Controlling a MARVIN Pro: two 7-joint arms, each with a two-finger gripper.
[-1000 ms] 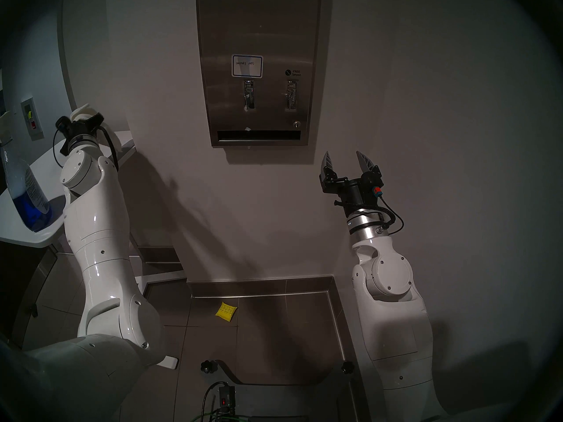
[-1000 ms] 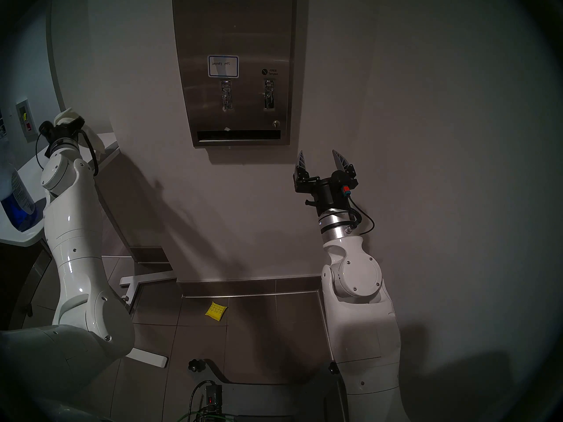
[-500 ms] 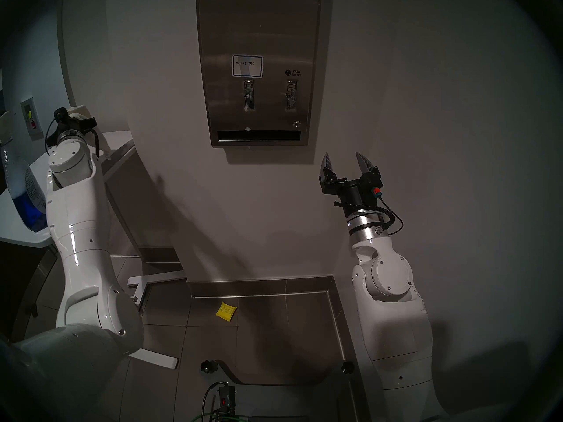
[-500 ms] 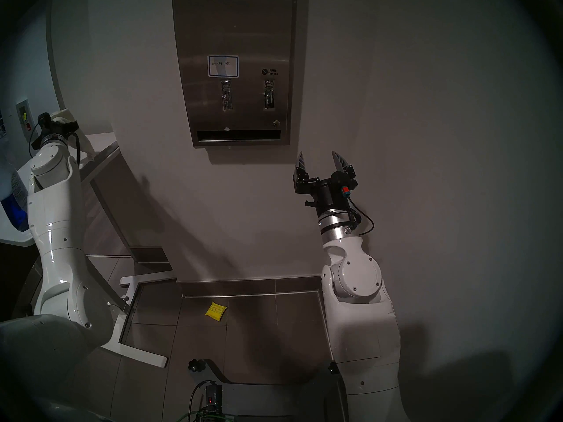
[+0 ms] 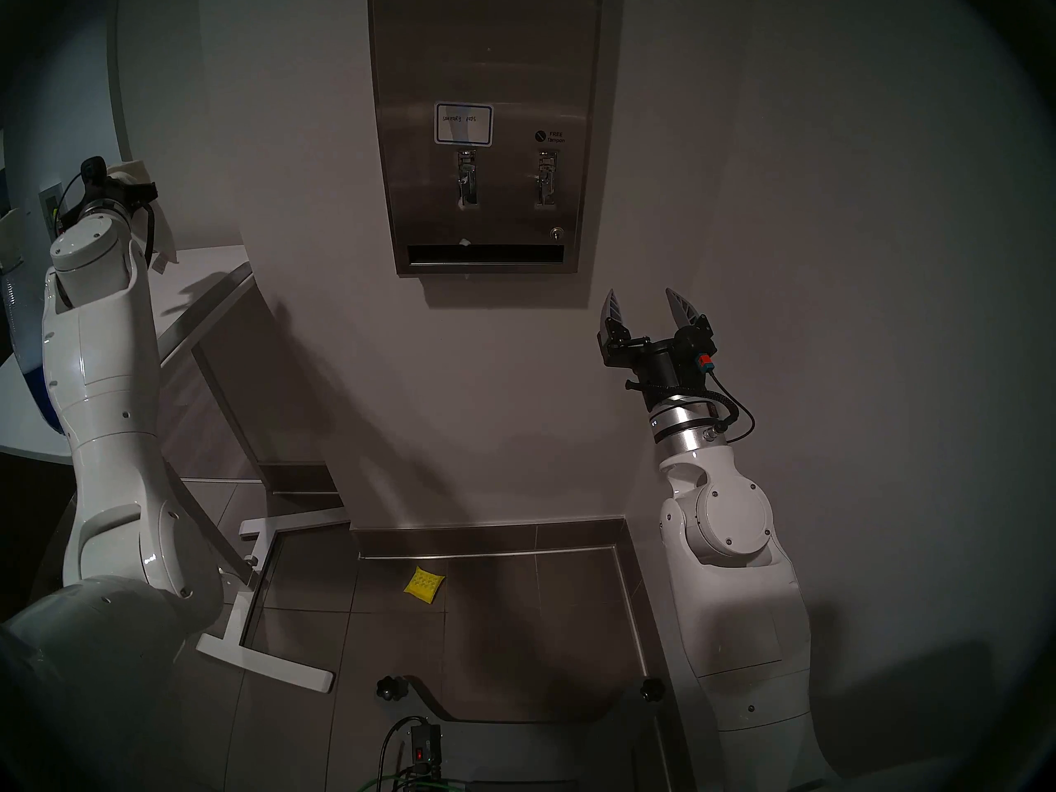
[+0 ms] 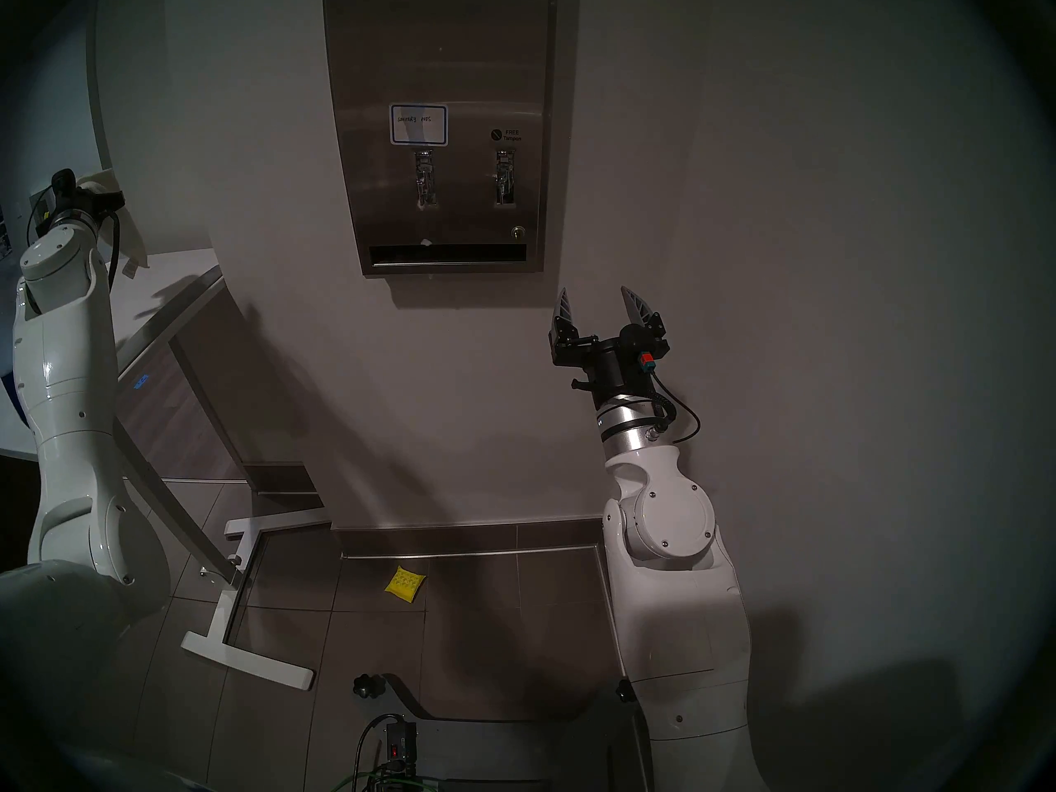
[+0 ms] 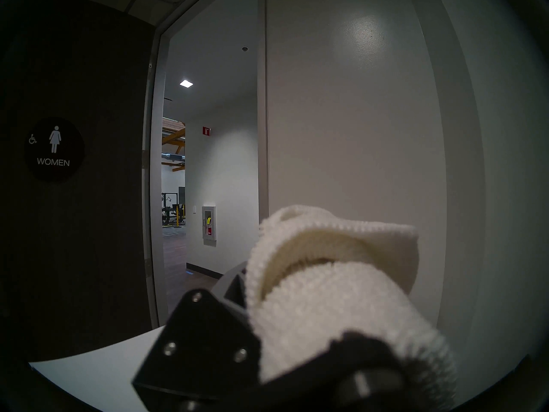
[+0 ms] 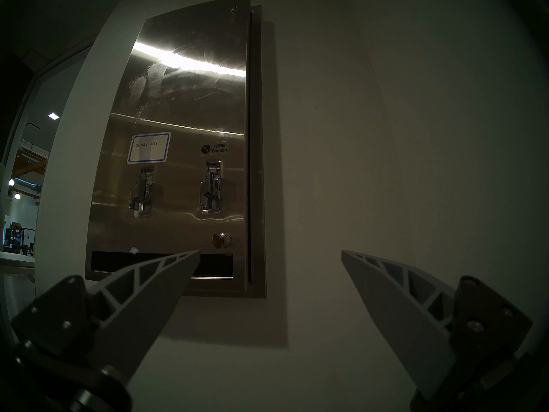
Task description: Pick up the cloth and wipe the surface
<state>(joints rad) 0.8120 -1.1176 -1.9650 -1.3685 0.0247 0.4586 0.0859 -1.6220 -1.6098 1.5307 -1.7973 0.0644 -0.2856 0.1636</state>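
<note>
My left gripper point(image 7: 300, 319) is closed on the bunched cloth point(image 7: 335, 271), held above the bench point(image 5: 211, 271) so it hangs free, probably for the steel dispenser front point(image 5: 486, 59), while my right gripper point(image 5: 646, 308) waits wide open and empty below it.
</note>
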